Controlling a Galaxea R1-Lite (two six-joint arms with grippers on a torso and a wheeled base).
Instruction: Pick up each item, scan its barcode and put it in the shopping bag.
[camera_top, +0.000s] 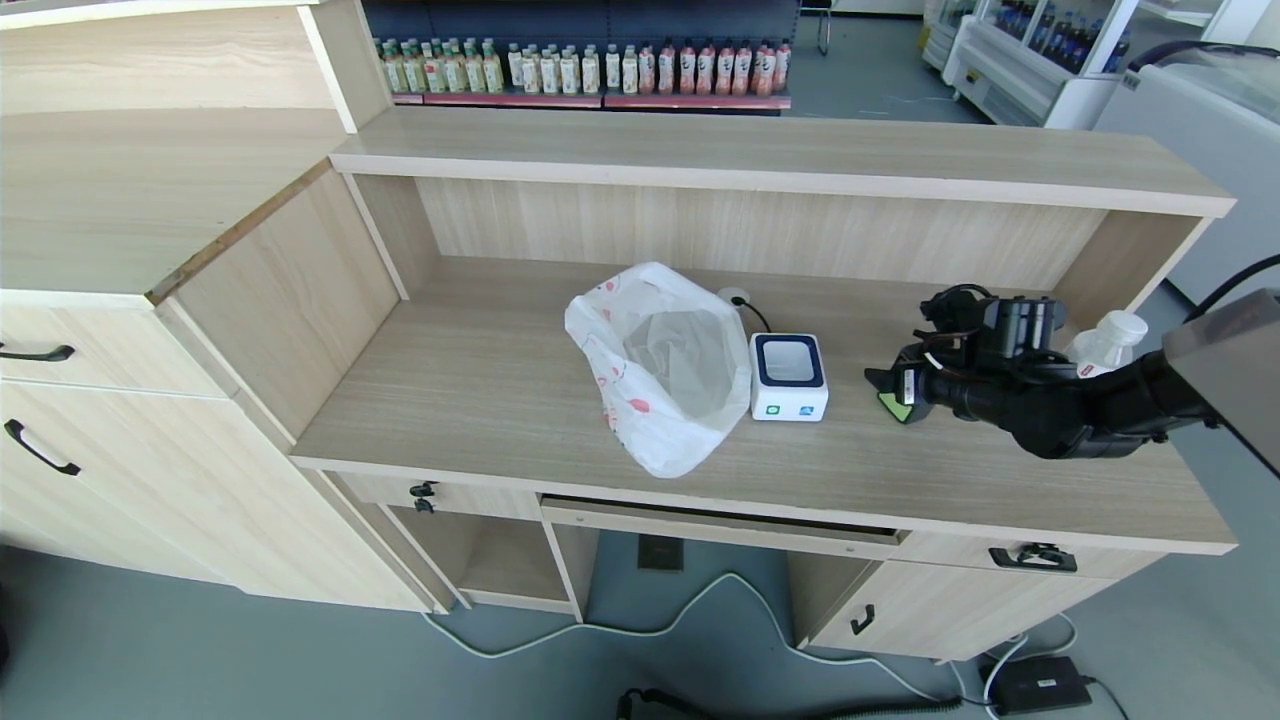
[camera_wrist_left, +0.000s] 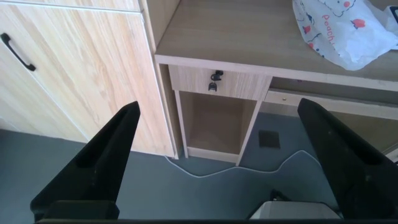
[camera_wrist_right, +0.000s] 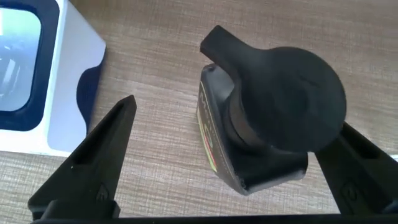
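Note:
A small black bottle (camera_wrist_right: 267, 124) with a wide flip cap and a yellow-green label lies on the wooden desk (camera_top: 480, 390), just right of the white barcode scanner (camera_top: 788, 375). My right gripper (camera_top: 893, 385) is low over it and open, one finger on each side of the bottle (camera_top: 897, 405). The right gripper (camera_wrist_right: 236, 118) has clear space at one finger, while the other finger is close to the cap. The white shopping bag (camera_top: 660, 370) stands open left of the scanner (camera_wrist_right: 31, 74). My left gripper (camera_wrist_left: 219, 109) is open in front of the desk, holding nothing.
A white-capped clear bottle (camera_top: 1105, 345) stands behind my right arm near the desk's right wall. A raised counter ledge (camera_top: 780, 150) runs along the back. Cabinets (camera_wrist_left: 68, 68) flank the left, and cables (camera_top: 700, 610) trail on the floor. The bag's edge (camera_wrist_left: 342, 31) is just short of the desk front.

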